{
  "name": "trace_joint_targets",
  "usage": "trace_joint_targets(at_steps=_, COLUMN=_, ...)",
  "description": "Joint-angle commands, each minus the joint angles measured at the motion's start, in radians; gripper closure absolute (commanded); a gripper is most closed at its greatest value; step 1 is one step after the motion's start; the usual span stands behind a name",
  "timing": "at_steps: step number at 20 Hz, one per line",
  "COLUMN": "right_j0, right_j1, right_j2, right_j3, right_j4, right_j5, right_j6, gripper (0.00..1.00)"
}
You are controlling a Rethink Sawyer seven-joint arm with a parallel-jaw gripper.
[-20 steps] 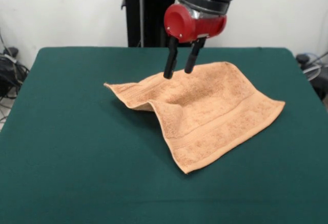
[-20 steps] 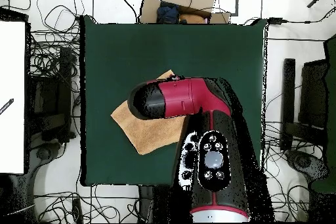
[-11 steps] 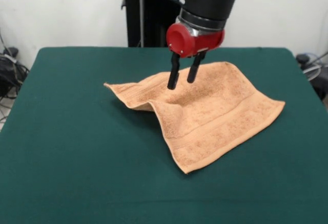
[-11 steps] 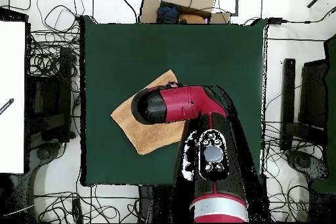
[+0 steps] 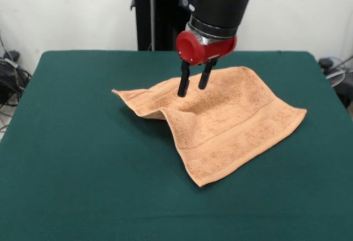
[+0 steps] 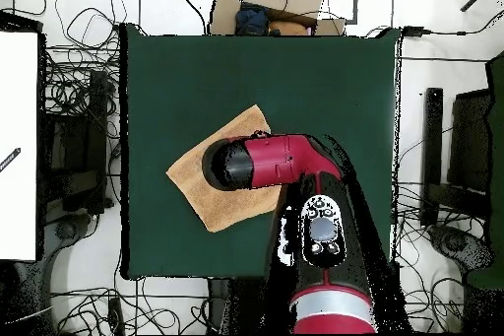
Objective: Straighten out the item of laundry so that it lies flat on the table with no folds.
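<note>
The item of laundry (image 5: 220, 122) is a peach-orange terry towel lying near the middle of the green table (image 5: 71, 158). A raised fold runs from its left corner down toward the front corner. My gripper (image 5: 193, 86) hangs over the towel's far left part, open, with its two black fingers (image 5: 182, 85) pointing down well above the cloth and nothing between them. In the overhead view the towel (image 6: 202, 192) peeks out to the left of the red and black arm head (image 6: 266, 161), which hides the fingers and much of the cloth.
A cardboard box (image 6: 271, 2) sits beyond the table's top edge in the overhead view. Cables (image 6: 74, 105) and equipment surround the table. A white board (image 6: 18, 145) stands at the left. The dark pedestal (image 5: 157, 12) rises behind the table.
The gripper has come down closer to the towel and shifted slightly over it. In the overhead view the arm head slid slightly down the picture, uncovering more cloth. The towel has not moved.
</note>
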Motion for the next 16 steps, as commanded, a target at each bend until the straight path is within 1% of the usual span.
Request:
trace_joint_targets(at_steps=1, right_j0=-0.028, right_j1=0.033, right_j2=0.014, right_j3=0.094, right_j4=0.044, right_j5=-0.066, right_j6=0.235, gripper=0.00)
trace_joint_targets(at_steps=7, right_j0=-0.038, right_j1=0.015, right_j2=0.020, right_j3=0.091, right_j4=0.059, right_j5=-0.026, right_j6=0.209, gripper=0.00)
trace_joint_targets(at_steps=14, right_j0=-0.045, right_j1=0.002, right_j2=0.027, right_j3=0.082, right_j4=0.077, right_j5=0.001, right_j6=0.192, gripper=0.00)
trace_joint_targets(at_steps=16, right_j0=-0.048, right_j1=-0.005, right_j2=0.027, right_j3=0.094, right_j4=0.078, right_j5=-0.003, right_j6=0.190, gripper=0.00)
